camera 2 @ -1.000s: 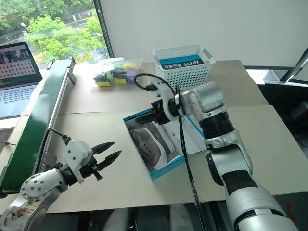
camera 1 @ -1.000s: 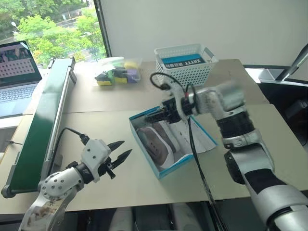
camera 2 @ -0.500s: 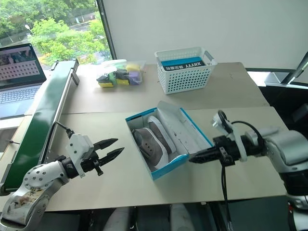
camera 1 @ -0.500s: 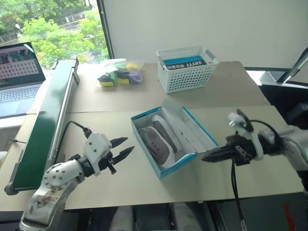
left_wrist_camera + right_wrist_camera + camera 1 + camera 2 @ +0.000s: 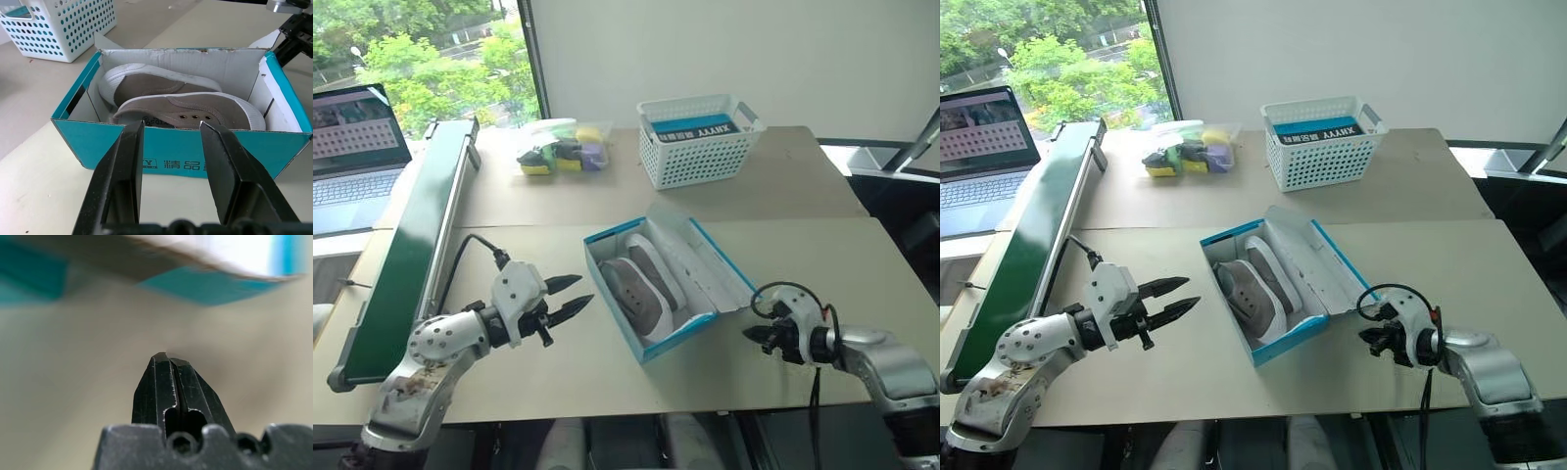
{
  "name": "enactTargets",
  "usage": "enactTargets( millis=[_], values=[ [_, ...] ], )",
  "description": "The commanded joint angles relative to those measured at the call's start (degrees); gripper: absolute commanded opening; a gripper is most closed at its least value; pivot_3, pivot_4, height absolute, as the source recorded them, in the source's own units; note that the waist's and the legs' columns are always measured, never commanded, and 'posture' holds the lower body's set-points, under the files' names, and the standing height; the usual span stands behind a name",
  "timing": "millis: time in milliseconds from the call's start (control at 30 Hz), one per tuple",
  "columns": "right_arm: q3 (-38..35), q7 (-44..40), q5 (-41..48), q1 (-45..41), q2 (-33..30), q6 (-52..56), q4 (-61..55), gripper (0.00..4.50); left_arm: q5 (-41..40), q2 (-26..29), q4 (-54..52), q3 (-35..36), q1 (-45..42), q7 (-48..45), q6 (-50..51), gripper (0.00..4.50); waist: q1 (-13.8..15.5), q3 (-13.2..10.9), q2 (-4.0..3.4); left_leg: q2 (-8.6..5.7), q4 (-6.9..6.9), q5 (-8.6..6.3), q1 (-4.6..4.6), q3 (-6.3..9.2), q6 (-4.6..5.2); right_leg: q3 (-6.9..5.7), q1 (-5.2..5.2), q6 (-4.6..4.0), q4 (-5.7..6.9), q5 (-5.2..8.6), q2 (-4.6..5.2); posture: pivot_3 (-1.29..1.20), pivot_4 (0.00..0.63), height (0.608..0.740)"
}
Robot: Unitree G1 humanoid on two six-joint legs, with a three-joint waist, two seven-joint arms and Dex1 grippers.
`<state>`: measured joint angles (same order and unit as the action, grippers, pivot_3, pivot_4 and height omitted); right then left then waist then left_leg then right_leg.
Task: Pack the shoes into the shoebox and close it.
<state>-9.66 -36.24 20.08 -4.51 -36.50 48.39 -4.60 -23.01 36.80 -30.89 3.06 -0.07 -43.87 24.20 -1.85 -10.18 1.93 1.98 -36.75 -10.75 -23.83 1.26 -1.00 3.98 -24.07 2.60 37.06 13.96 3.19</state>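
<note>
The bright-blue shoebox (image 5: 668, 334) lies open in the middle of the table, its white-lined lid (image 5: 707, 266) folded out to the right. Both grey shoes (image 5: 639, 291) lie side by side inside it, soles pale; the left wrist view shows them (image 5: 195, 108) behind the box's near wall (image 5: 186, 159). My left gripper (image 5: 584, 289) hovers open just left of the box, pointing at it, nothing between its fingers (image 5: 122, 166). My right gripper (image 5: 747, 336) is shut and empty, low over the table to the right of the lid's edge (image 5: 210, 284).
A white lattice basket (image 5: 697, 137) stands at the back, with bagged yellow, purple and dark items (image 5: 558, 152) to its left. A long green conveyor (image 5: 411, 245) runs along the left side, a laptop (image 5: 352, 147) beyond it. Bare table lies in front of the box.
My right arm swung from above the box down and to the right, and its fingers closed. The left gripper stayed nearly still and open. The camera shifted a little.
</note>
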Motion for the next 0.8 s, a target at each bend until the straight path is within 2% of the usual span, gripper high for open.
enactTargets(
  millis=[33,200,333,467,567,700,800],
  values=[
    [-11.75,9.02,7.46,-0.34,9.95,5.62,-0.23,0.04,-1.05,0.18,0.13,-0.58,-1.81,-1.00,-0.12,1.92,-0.01,0.03,0.03,0.02,0.00,0.00,0.01,0.01,0.00,-0.01,0.02,0.00,0.00,0.00,-0.01,0.00,0.150,0.731],
    [-19.87,16.19,16.91,-3.01,24.54,11.73,2.03,0.04,-0.72,0.17,1.87,-1.17,-3.98,-1.82,-0.35,1.92,-0.82,0.08,0.08,0.07,0.01,0.00,0.04,0.02,0.00,0.00,0.05,-0.02,0.01,-0.01,-0.05,0.00,0.150,0.731],
    [-22.76,19.62,20.01,-5.94,30.10,12.56,6.09,0.04,-0.56,0.30,2.67,-1.11,-4.92,-2.24,-0.58,1.92,-1.53,0.32,0.43,0.13,0.01,0.00,0.09,0.01,0.00,0.01,0.09,-0.06,0.02,-0.04,-0.11,0.00,0.150,0.731],
    [-26.34,20.98,23.09,-9.88,33.29,10.90,11.86,0.04,-0.33,0.38,2.47,-1.00,-4.84,-2.21,-0.69,1.92,-2.75,0.50,0.75,0.36,0.01,0.00,0.20,-0.04,0.00,0.03,0.17,-0.19,-0.02,-0.14,-0.27,0.00,0.150,0.731],
    [-27.95,19.90,25.71,-11.14,34.18,11.60,15.02,0.04,-0.34,0.44,1.69,-0.81,-4.54,-1.84,-0.44,1.92,-3.59,0.51,0.88,0.82,0.01,-0.02,0.58,-0.06,-0.01,0.06,0.58,-0.44,-0.32,-0.38,-0.75,0.00,0.150,0.731],
    [-31.38,18.85,31.42,-12.71,35.12,11.48,18.93,0.04,-0.38,0.63,1.37,-0.42,-4.19,-1.64,-0.33,1.92,-4.02,0.52,0.91,0.93,0.37,-0.02,1.32,-0.05,-0.01,0.12,0.99,-1.00,-0.30,-0.19,-0.92,0.00,0.150,0.731],
    [-32.64,15.24,39.56,-13.06,37.28,12.64,16.25,0.04,-0.41,0.75,0.85,-0.12,-3.75,-1.33,-0.08,1.92,-4.13,0.52,0.90,0.95,0.61,-0.02,1.53,-0.05,-0.01,0.22,1.00,-1.11,-0.28,-0.16,-1.03,0.00,0.150,0.731]
  ],
)
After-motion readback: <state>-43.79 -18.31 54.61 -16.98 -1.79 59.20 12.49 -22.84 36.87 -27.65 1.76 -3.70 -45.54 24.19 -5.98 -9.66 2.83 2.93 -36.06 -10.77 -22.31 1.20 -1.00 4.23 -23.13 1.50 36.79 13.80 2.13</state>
